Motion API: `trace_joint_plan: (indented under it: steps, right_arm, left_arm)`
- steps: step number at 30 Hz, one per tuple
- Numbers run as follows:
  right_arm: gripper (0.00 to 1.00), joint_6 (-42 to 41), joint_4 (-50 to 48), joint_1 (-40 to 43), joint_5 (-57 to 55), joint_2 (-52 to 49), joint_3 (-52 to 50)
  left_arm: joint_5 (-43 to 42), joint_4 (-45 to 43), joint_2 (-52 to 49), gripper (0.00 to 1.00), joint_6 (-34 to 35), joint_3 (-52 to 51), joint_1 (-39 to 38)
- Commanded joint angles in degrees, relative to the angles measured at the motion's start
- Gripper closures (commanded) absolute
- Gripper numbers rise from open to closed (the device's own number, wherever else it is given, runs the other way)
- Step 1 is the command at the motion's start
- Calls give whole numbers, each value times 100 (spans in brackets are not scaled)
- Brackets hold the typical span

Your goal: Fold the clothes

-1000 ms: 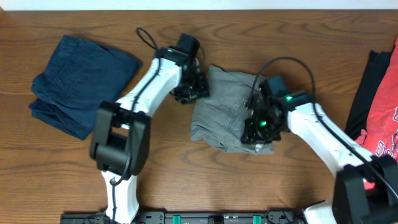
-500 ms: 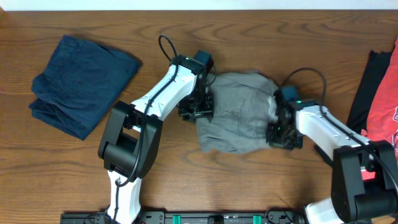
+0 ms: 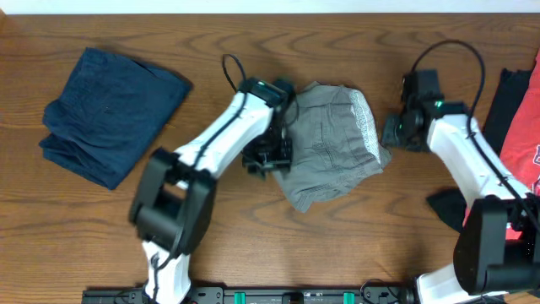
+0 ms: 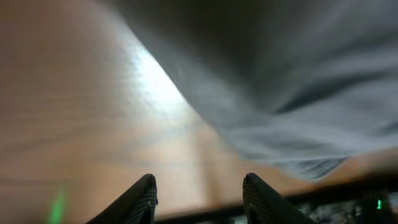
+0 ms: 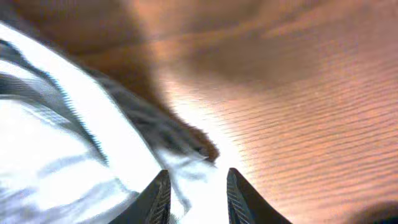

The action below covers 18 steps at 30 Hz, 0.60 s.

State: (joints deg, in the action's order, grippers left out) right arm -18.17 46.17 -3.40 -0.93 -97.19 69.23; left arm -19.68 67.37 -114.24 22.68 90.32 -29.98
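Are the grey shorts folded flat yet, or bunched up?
Bunched up: the shorts lie in a rumpled heap with uneven edges, the pale waistband lining showing along the right side.

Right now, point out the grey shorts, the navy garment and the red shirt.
grey shorts [image 3: 331, 156]: overhead view, middle of the fabric.
navy garment [image 3: 110, 110]: overhead view, centre of the folded pile.
red shirt [image 3: 523, 135]: overhead view, red cloth at the right edge.
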Motion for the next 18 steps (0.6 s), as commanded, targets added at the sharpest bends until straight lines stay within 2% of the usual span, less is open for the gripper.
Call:
trace_joint_plan:
  steps: [1, 5, 9, 12, 18]
  right_arm:
    - [71, 369, 310, -4, 1123, 236, 492]
    - [73, 693, 256, -28, 2577, 332, 568]
    - [79, 767, -260, -212, 2710, 243, 553]
    - [82, 804, -636, -411, 2754, 92, 553]
    - [85, 798, -1246, -791, 2750, -365, 553]
  left_arm:
    - [1097, -815, 815, 48, 70, 153, 428]
    - [1309, -2151, 1008, 44, -140, 153, 761]
    - [1303, -3257, 782, 44, -254, 140, 962]
    - [1283, -3539, 485, 44, -254, 140, 981]
    - [778, -3383, -286, 44, -249, 140, 966]
